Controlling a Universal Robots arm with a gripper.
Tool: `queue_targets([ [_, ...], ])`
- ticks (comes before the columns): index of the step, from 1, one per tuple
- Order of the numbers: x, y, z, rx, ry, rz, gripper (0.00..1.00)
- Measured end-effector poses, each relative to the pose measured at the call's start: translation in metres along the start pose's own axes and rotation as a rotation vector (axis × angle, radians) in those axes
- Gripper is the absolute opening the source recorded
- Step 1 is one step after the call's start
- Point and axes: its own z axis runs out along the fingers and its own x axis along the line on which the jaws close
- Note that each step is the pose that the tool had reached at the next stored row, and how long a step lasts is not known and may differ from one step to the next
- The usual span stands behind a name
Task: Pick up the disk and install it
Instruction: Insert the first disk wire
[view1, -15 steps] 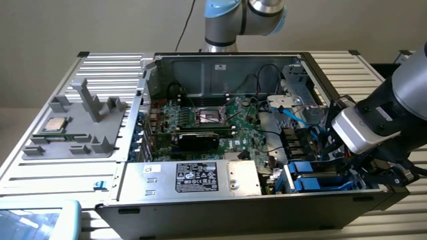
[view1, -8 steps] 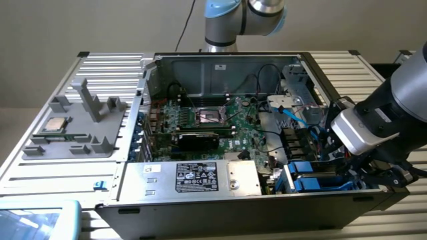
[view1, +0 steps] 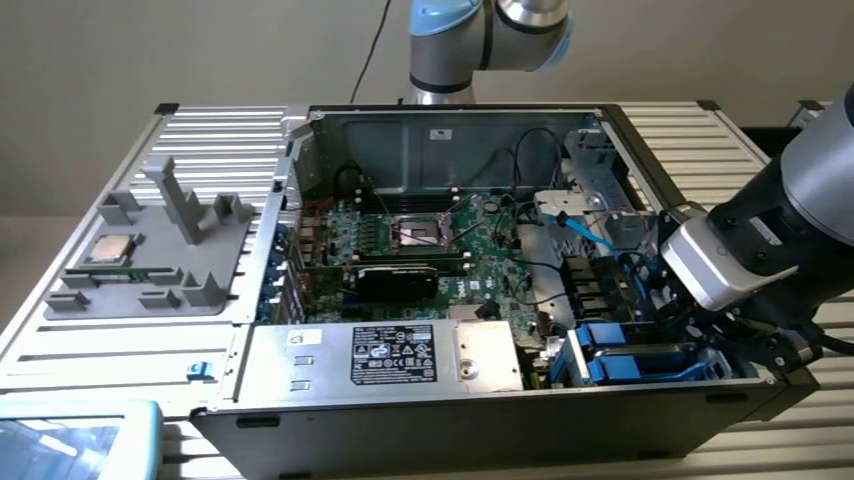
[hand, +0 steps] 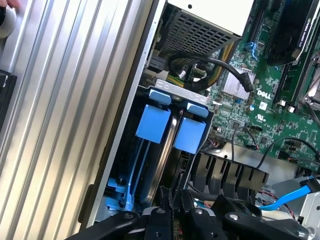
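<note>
Wrist view: end effector (hand: 177, 219) near slotted disk (hand: 152, 123).

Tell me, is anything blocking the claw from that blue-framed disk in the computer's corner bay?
Nothing visible does. The gripper hangs right over the disk standing in its bay; the black cables lie beside the bay, not across it.
</note>
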Motion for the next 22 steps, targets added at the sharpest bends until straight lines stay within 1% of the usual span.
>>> queue_targets([
  [4,0.0,-0.0001,-0.001,-0.0004,-0.0002,0.0,0.17],
  [5,-0.001,-0.0002,-0.0025,-0.0007,0.0007,0.0,0.17],
  [6,-0.001,-0.0004,-0.0049,-0.0014,0.0029,0.0,0.17],
  [8,-0.003,-0.001,-0.0097,-0.0045,0.013,0.0,0.17],
  [9,-0.003,-0.0012,-0.0111,-0.0067,0.02,0.0,0.17],
  [10,-0.004,-0.0014,-0.0123,-0.0094,0.0287,-0.001,0.17],
  [11,-0.004,-0.0016,-0.0132,-0.0124,0.0381,-0.001,0.17],
  [12,-0.005,-0.0018,-0.014,-0.0158,0.0493,-0.001,0.17],
  [13,-0.006,-0.0021,-0.0145,-0.02,0.0629,-0.001,0.17],
  [15,-0.008,-0.0027,-0.0149,-0.03,0.0953,-0.002,0.17],
  [16,-0.009,-0.003,-0.015,-0.0344,0.1095,-0.002,0.17],
  [17,-0.01,-0.0034,-0.0149,-0.0381,0.1215,-0.002,0.17],
  [18,-0.011,-0.0038,-0.0148,-0.0406,0.1294,-0.003,0.17],
  [19,-0.013,-0.0042,-0.0146,-0.0419,0.1336,-0.003,0.17],
  [22,-0.016,-0.0052,-0.0139,-0.0438,0.1387,-0.003,0.17],
])
